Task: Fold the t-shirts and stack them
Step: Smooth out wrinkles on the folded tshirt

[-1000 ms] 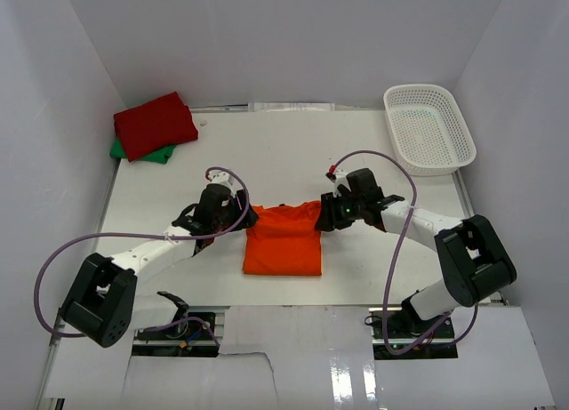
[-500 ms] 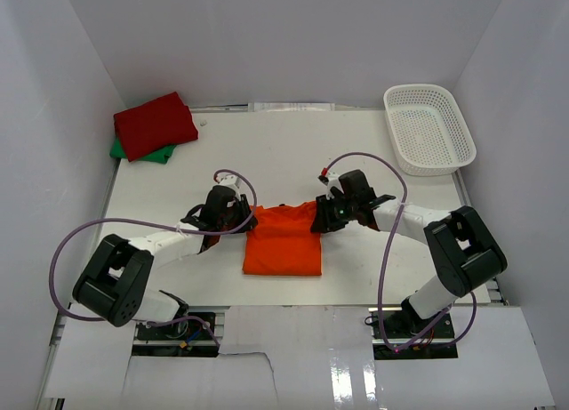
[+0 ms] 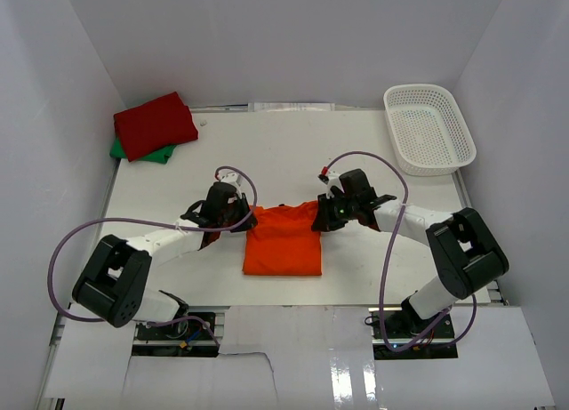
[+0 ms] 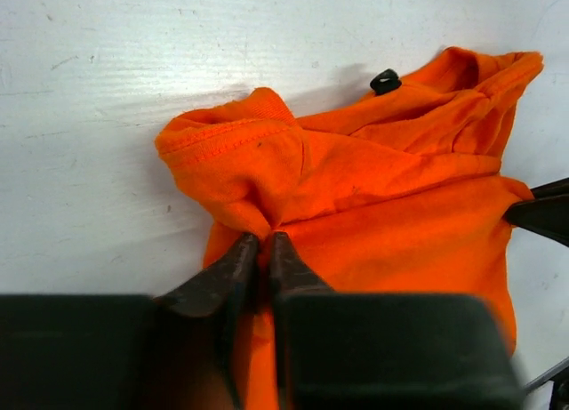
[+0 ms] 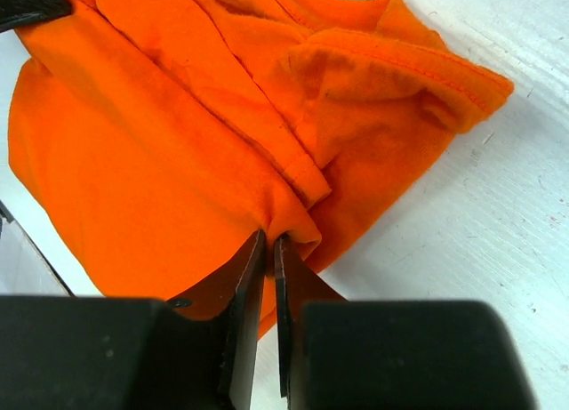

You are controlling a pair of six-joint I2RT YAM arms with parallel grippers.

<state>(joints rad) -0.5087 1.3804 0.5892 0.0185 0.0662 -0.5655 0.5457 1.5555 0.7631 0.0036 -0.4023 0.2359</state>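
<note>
Left gripper (image 4: 260,243) and right gripper (image 5: 269,243) each pinch the orange t-shirt (image 3: 283,245)
The shirt lies folded on the table (image 3: 293,152), midway along its near edge. Each pair of fingers is closed almost together on a tuck of cloth, the left at the shirt's far-left corner, the right at its far-right corner. The red t-shirt (image 3: 156,121) rests on the green t-shirt (image 3: 142,152) in the table's far-left corner

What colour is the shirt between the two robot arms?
The t-shirt is bright orange, clearest in the left wrist view.
</note>
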